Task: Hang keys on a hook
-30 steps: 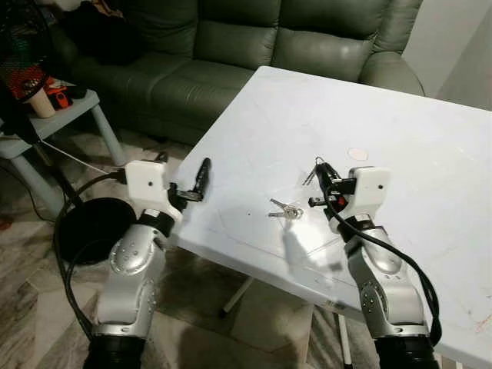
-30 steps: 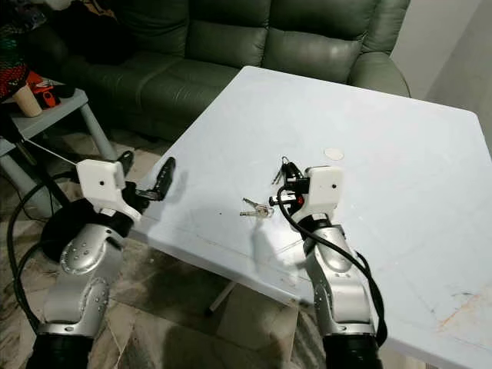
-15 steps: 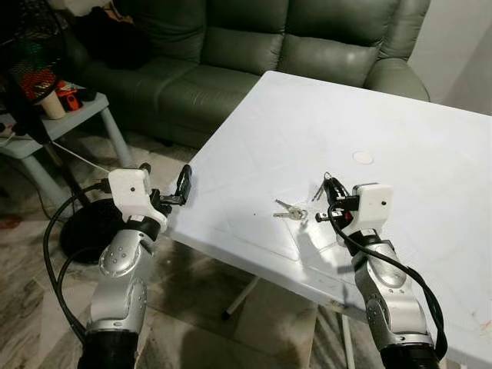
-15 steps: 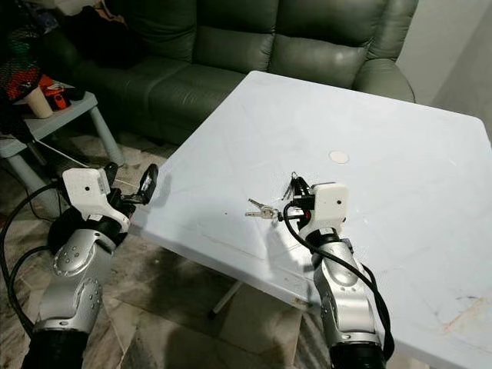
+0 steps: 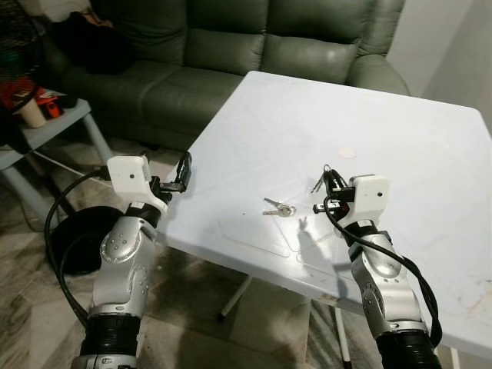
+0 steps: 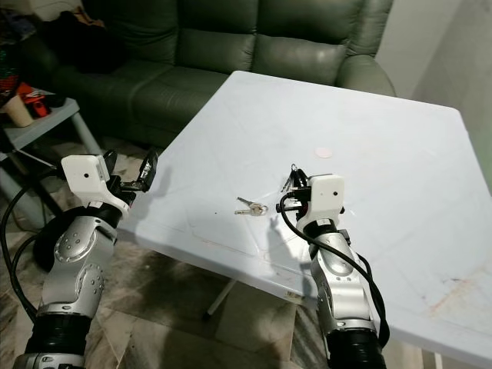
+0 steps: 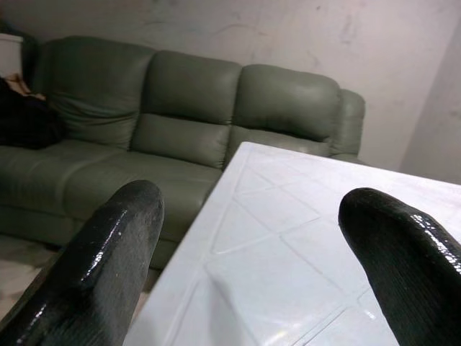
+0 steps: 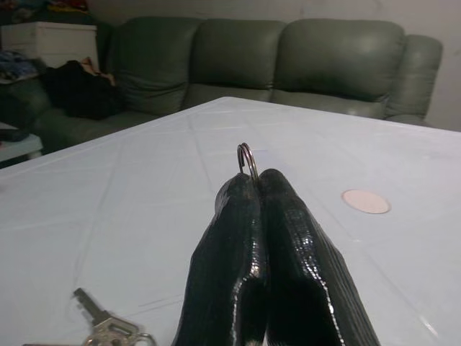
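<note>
My right gripper (image 5: 326, 181) hovers just above the white table (image 5: 400, 115), shut on a metal key ring (image 8: 247, 154); small keys (image 5: 318, 182) dangle from the ring beside the fingers. A second bunch of keys (image 5: 274, 208) lies flat on the table to the left of that gripper, and also appears low in the right wrist view as keys (image 8: 108, 329). My left gripper (image 5: 183, 171) is held at the table's left edge, open, its two fingers (image 7: 108, 252) wide apart with nothing between them.
A green sofa (image 5: 231, 46) stands behind the table. A small round pinkish disc (image 5: 347, 153) lies on the table beyond the right gripper. A pale side table (image 5: 46, 131) with clutter stands at the left, and a black round base (image 5: 77, 238) with cables sits on the floor.
The whole picture has shifted as the camera moved. The right gripper stays shut on the key ring, the left stays open at the table edge, and the loose keys lie where they were.
</note>
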Robot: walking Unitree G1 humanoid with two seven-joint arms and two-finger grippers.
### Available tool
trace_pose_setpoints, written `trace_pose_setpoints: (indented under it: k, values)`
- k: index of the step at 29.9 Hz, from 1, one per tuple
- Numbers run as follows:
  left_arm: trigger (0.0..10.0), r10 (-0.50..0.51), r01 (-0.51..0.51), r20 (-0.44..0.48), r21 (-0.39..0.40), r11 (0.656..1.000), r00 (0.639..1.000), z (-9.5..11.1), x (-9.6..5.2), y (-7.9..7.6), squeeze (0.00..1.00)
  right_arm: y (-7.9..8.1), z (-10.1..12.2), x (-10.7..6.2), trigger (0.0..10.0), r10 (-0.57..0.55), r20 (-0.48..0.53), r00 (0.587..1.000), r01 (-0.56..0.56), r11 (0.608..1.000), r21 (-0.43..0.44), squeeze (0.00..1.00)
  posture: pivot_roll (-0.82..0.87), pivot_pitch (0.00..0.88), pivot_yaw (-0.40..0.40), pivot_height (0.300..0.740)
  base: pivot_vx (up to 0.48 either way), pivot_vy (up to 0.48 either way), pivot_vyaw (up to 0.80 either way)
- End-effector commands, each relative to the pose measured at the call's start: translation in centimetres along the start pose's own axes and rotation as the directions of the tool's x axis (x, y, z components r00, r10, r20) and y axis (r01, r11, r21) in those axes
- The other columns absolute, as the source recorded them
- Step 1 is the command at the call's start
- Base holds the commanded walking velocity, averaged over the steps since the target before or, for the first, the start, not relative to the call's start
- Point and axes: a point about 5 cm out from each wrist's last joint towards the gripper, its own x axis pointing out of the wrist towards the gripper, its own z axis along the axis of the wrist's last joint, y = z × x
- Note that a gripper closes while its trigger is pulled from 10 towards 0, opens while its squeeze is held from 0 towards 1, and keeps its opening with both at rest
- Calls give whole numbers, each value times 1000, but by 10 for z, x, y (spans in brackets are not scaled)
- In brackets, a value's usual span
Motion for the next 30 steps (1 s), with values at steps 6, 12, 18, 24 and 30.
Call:
trace_pose_setpoints:
  k: [6,12,18,24,30]
  values:
    - [10000,15,-15,4,8,1000,1000,2,5,3,0,3,4,7,10000,7,16,1000,-7,1000,-14,0,15,0,-18,740,0,0,-671]
    - [10000,30,-30,5,2,1000,1000,2,8,4,0,6,7,9,10000,11,22,1000,-11,1000,-11,0,16,0,-22,740,0,0,-669]
    - [10000,26,-26,3,7,1000,1000,1,8,1,0,9,7,10,10000,15,25,1000,-14,1000,-18,0,16,0,-21,740,0,0,-665]
    - [10000,23,-23,3,5,1000,1000,0,10,0,0,11,9,11,10000,17,28,999,-16,1000,-13,0,12,0,-19,740,0,0,-664]
    - [10000,24,-24,-10,-31,999,1000,-2,12,0,0,10,8,11,10000,15,27,1000,-14,1000,-17,0,7,0,-18,740,0,135,-665]
